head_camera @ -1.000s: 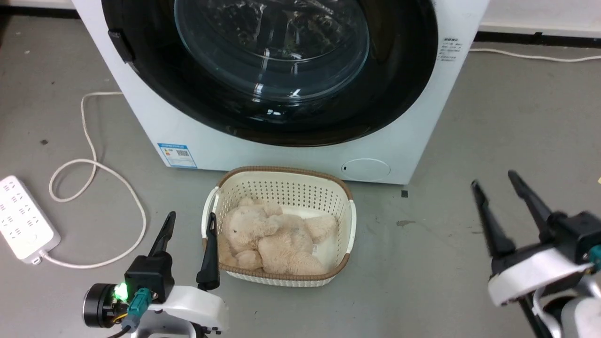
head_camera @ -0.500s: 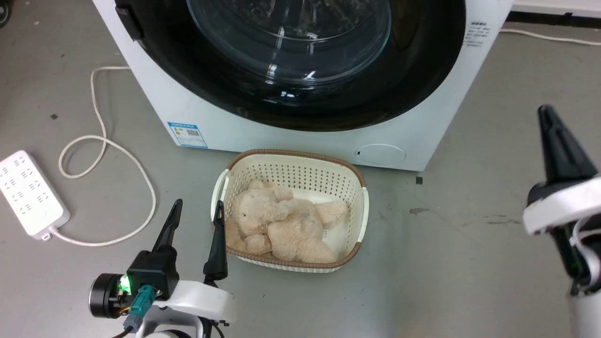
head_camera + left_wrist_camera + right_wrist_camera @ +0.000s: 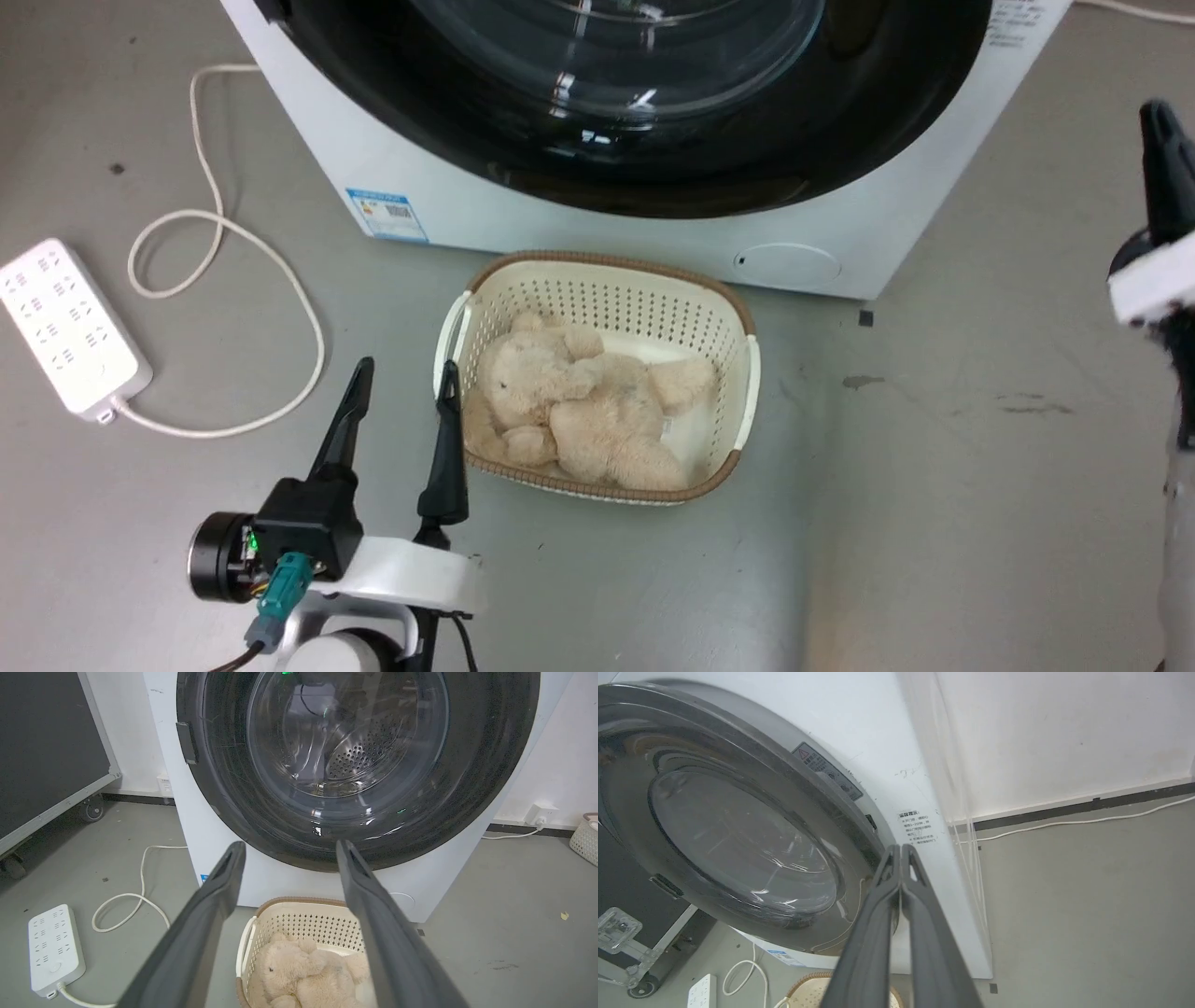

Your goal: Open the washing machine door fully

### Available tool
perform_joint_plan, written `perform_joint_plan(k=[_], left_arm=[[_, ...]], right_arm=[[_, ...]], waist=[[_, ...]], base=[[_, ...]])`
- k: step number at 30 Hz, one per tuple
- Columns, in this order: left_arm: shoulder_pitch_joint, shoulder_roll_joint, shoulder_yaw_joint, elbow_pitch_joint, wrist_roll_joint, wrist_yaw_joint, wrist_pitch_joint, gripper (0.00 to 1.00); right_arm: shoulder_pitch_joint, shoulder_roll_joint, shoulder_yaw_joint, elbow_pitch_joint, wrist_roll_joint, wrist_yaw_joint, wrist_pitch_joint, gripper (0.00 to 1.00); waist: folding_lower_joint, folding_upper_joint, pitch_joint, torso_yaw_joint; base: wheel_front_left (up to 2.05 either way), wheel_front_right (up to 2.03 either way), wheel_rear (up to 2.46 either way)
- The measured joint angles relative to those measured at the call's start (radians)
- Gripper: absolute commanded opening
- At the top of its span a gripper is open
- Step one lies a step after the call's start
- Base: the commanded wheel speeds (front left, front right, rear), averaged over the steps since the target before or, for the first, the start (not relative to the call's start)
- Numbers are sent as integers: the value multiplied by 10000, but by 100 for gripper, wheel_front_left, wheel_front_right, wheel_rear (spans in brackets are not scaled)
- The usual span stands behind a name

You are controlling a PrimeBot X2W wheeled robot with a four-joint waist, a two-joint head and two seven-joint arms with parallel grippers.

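The white washing machine (image 3: 448, 215) stands at the top of the head view, its blue label at the lower left of its front. The round glossy black washing machine door (image 3: 523, 140) with the clear glass bowl stands ajar, its right edge away from the front. My left gripper (image 3: 407, 369) is open well above the floor, beside the basket and well short of the door (image 3: 355, 765). My right gripper (image 3: 1158, 117) is raised at the machine's right side. In the right wrist view its fingers (image 3: 901, 849) are shut on nothing, tips close to the door's (image 3: 738, 844) right edge.
A cream perforated basket (image 3: 607, 299) holding a beige teddy bear (image 3: 579, 411) sits on the floor right below the door. A white power strip (image 3: 65, 327) and its looped cord (image 3: 224, 280) lie at the left. A black wheeled case (image 3: 46, 756) stands further left.
The head camera has shifted. My right gripper has gone from open to shut, and has moved beside the machine's right edge. The left gripper has stayed open by the basket.
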Motion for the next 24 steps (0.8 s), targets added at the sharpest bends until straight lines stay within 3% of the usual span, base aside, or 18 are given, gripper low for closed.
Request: perform_joint_plan(k=[24], left_arm=[[-602, 0, -504, -422, -278, 270, -514, 100]], right_arm=[[-4417, -470, -1484, 3411, 1864, -2, 3549, 0]], waist=[[0, 0, 1367, 610]], base=[[0, 0, 0]])
